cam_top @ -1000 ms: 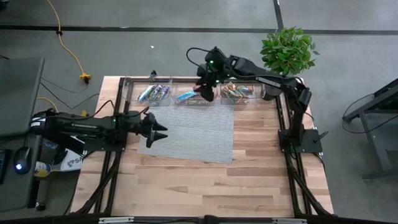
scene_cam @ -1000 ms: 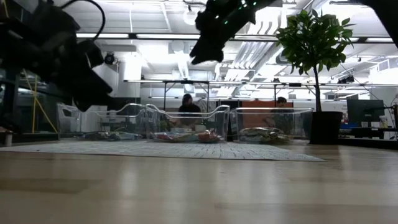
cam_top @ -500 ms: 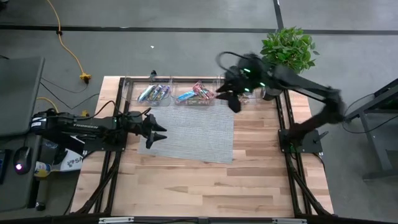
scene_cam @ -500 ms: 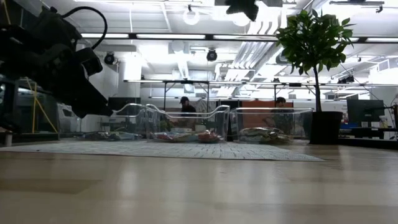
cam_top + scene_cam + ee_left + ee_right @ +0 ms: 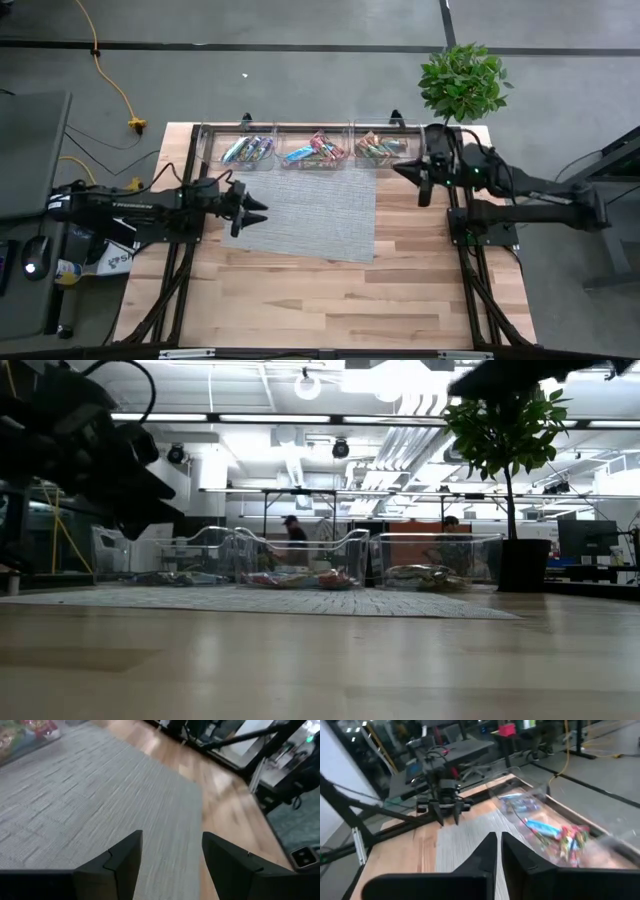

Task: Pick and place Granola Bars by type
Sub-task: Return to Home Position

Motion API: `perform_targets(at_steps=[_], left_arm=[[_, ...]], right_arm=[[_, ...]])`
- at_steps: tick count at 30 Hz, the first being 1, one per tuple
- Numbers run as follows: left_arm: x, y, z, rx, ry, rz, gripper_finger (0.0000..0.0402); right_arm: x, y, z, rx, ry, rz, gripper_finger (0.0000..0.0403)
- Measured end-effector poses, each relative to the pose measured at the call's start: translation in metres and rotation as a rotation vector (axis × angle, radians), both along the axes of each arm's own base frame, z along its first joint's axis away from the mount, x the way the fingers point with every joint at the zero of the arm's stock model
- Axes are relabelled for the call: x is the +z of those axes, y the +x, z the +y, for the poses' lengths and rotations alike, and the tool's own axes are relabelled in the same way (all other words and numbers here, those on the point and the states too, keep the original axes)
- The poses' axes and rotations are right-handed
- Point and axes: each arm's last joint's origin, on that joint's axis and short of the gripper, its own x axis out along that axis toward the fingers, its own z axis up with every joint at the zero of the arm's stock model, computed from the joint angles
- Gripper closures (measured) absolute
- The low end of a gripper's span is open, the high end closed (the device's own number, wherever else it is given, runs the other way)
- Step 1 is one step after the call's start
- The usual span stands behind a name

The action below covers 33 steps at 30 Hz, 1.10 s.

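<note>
The Granola Bars lie in three clear bins along the table's far edge: blue-silver ones [image 5: 247, 150] in the left bin, red-pink ones [image 5: 320, 150] in the middle bin, green-orange ones [image 5: 380, 148] in the right bin. My left gripper [image 5: 260, 212] [image 5: 170, 855] hangs open over the left part of the grey mat [image 5: 315, 215], with nothing between its fingers. My right gripper [image 5: 405, 170] [image 5: 498, 851] is shut and empty. It hangs near the table's right edge, just nearer than the right bin, and points toward the left arm.
A potted plant [image 5: 462, 82] stands at the far right corner, beside the right bin. In the low view the bins [image 5: 300, 560] stand in a row behind the mat [image 5: 260, 600]. Bare wood [image 5: 330, 300] lies on the near side of the mat.
My right gripper has swung from above the middle bin toward the table's right edge, and has come a little nearer than the bins. The red-pink bars in the middle bin, hidden under it before, now show. My left gripper has kept its place.
</note>
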Motion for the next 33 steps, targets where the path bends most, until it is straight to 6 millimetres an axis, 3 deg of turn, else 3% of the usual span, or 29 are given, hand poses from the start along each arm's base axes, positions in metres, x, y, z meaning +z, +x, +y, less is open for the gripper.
perform_targets(at_steps=[5, 10, 12, 26, 33], left_arm=[[0.002, -0.009, -0.002, 0.010, -0.019, -0.087, 0.0247], [0.008, -0.016, -0.003, -0.004, -0.003, -0.138, 0.0363], [0.009, -0.018, -0.004, -0.005, -0.009, -0.147, 0.0390], [0.010, -0.025, -0.003, 0.070, -0.030, -0.166, 0.0400], [0.017, -0.026, 0.000, 0.172, 0.004, -0.239, 0.0401]], right_arm=[[-0.037, -0.015, 0.004, -0.030, 0.057, -0.041, 0.0401], [-0.071, -0.020, 0.005, -0.025, 0.099, -0.081, 0.0402], [-0.084, -0.022, 0.006, -0.021, 0.118, -0.090, 0.0403], [-0.138, -0.031, 0.011, 0.054, 0.219, -0.192, 0.0402], [-0.139, -0.036, 0.012, 0.067, 0.198, -0.278, 0.0402]])
